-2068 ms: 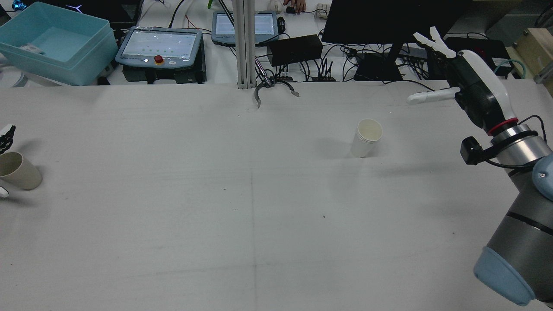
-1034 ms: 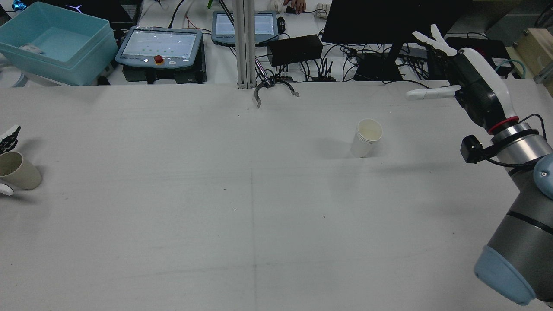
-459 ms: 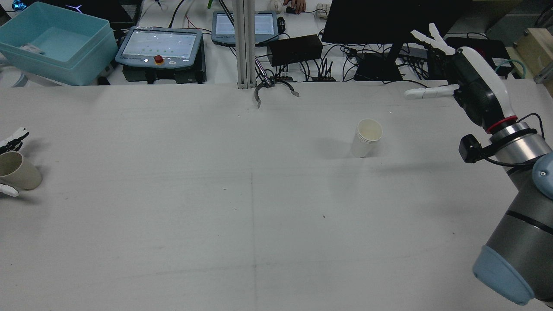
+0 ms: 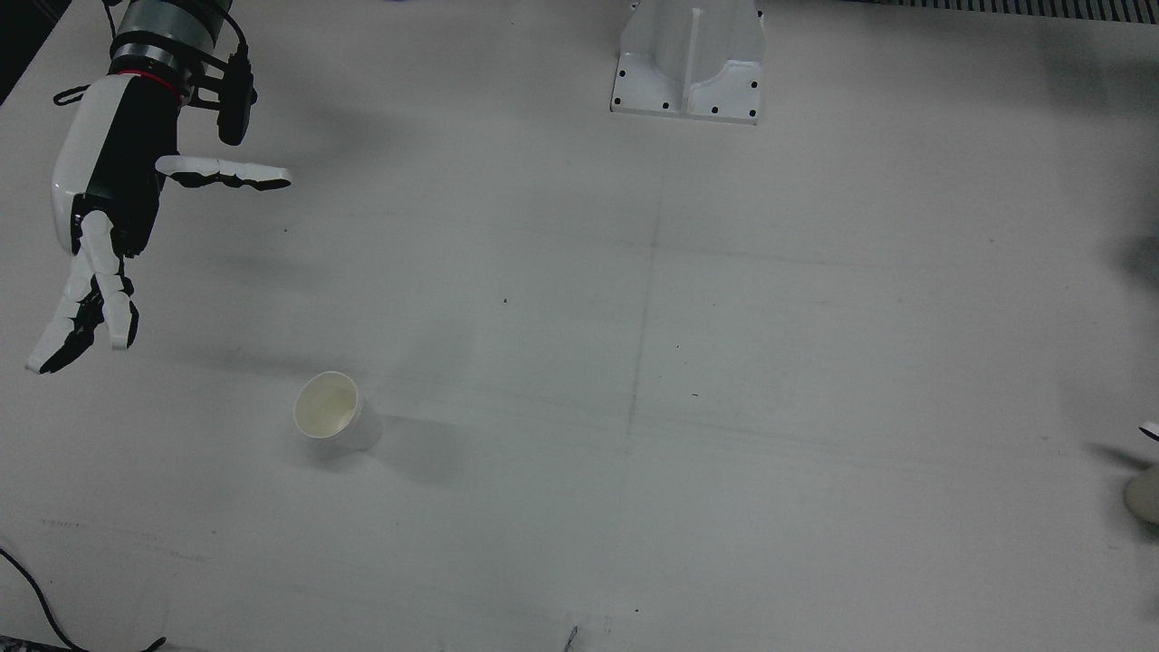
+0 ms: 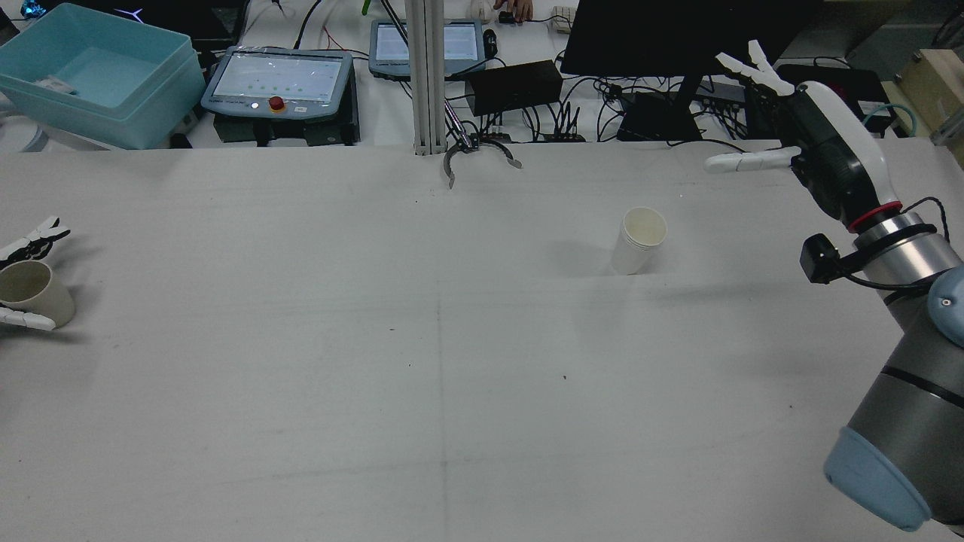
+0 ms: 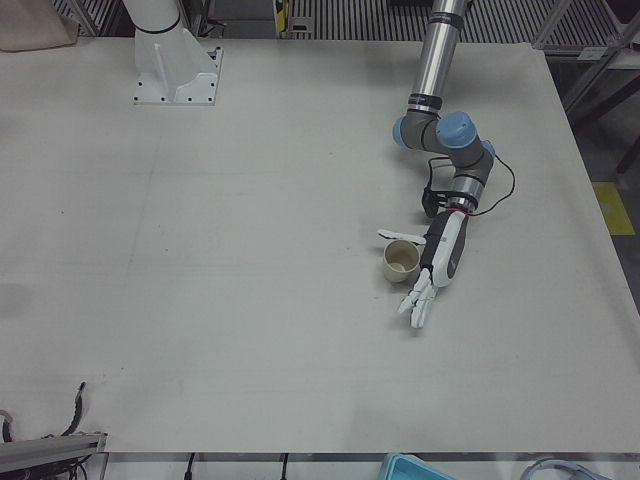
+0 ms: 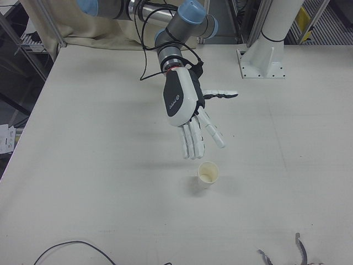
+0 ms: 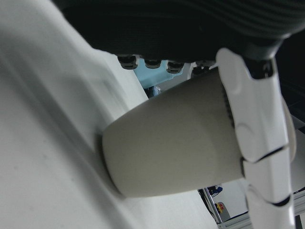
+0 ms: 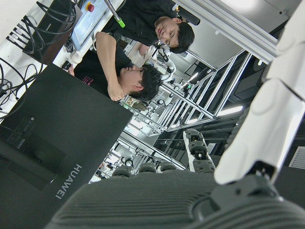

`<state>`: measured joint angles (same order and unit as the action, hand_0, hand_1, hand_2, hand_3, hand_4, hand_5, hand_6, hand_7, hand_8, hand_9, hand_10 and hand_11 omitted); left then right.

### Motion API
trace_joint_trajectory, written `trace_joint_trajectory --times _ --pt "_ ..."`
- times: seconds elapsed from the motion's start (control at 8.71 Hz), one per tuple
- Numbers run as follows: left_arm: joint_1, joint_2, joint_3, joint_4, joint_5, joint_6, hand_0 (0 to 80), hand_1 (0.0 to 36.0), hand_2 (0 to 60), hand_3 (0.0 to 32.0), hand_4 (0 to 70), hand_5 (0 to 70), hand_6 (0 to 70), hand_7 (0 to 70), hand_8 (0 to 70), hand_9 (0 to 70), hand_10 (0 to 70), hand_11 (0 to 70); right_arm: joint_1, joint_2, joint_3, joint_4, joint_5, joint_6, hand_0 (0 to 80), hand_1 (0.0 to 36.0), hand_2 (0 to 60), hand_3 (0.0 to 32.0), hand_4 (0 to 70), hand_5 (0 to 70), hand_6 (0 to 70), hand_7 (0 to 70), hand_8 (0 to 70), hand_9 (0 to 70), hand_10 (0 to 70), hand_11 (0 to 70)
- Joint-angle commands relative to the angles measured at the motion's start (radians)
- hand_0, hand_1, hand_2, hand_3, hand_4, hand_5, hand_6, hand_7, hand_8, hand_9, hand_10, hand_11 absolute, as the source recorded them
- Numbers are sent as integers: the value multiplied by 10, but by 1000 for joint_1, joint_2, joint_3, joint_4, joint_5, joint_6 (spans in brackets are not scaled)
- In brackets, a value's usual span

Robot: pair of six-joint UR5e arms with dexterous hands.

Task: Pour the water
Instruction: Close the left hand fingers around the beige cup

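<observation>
A beige cup (image 6: 402, 260) stands upright near the table's left edge, also seen as the cup (image 5: 30, 290) in the rear view. My left hand (image 6: 436, 265) is open beside it, with its straight fingers (image 5: 35, 239) passing along both sides of the cup. In the left hand view the cup (image 8: 176, 152) lies close before the palm, one finger (image 8: 259, 143) along its rim side. A white paper cup (image 5: 639, 241) stands on the right half. My right hand (image 5: 817, 147) hovers open, raised and off to that cup's side, fingers spread.
A teal bin (image 5: 98, 75), two teach pendants (image 5: 279, 83), a dark monitor (image 5: 678, 34) and cables line the far table edge. A metal post (image 5: 427, 75) and a metal clamp (image 5: 482, 154) stand at the far middle. Two people (image 9: 143, 47) sit beyond.
My left hand has slid in from the table's edge, its fingers now reaching further along both sides of the beige cup. The right hand has hardly moved.
</observation>
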<state>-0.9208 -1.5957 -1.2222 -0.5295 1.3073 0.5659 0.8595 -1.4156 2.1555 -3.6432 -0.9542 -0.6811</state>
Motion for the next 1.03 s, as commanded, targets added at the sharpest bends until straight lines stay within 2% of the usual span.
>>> trace_joint_trajectory --times 0.0,0.11,0.23,0.34,0.46,0.57,0.69,0.8,0.92 --pt "-1 -7 -5 61 -6 -30 487 142 85 0 210 466 15 69 0 6 22 44 1 0 -2 0 0 0 455 106 38 0 37 22 0 0 0 0 0 0" --pt "-3 -7 -5 69 -6 -41 479 131 116 0 264 503 23 75 0 11 25 47 1 0 -2 0 0 -2 456 104 37 0 34 21 0 0 0 0 0 0" --pt "-3 -7 -6 86 -8 -50 468 235 574 0 296 517 26 80 5 20 36 64 3 -2 -2 0 0 -2 454 104 38 0 32 21 0 0 0 0 0 0" --pt "-3 -3 -22 106 -10 -51 427 306 600 0 295 507 22 76 6 20 39 70 3 -2 -2 0 0 0 452 102 37 0 31 21 0 0 0 0 0 0" --pt "-4 6 -31 114 -11 -52 392 360 600 0 294 562 24 79 12 26 46 84 3 -2 0 0 0 0 449 100 35 0 30 20 0 0 0 0 0 0" --pt "-7 10 -37 114 -11 -58 437 360 600 0 269 700 23 78 19 30 53 103 1 1 1 0 0 0 447 98 32 0 30 22 0 0 0 0 0 0" --pt "-7 14 -40 133 -13 -104 518 360 600 0 295 700 32 84 29 41 66 129 1 1 15 0 0 2 447 97 29 0 32 23 0 0 0 0 0 0" --pt "-10 16 -46 135 -16 -160 543 360 600 0 297 700 34 86 31 43 71 138 1 1 29 0 0 0 448 97 30 0 34 25 0 0 0 0 0 0" --pt "-9 45 -98 137 -25 -175 521 360 600 0 287 700 32 85 28 41 68 132 1 1 18 0 2 -5 453 98 29 0 36 27 0 0 0 0 0 0"
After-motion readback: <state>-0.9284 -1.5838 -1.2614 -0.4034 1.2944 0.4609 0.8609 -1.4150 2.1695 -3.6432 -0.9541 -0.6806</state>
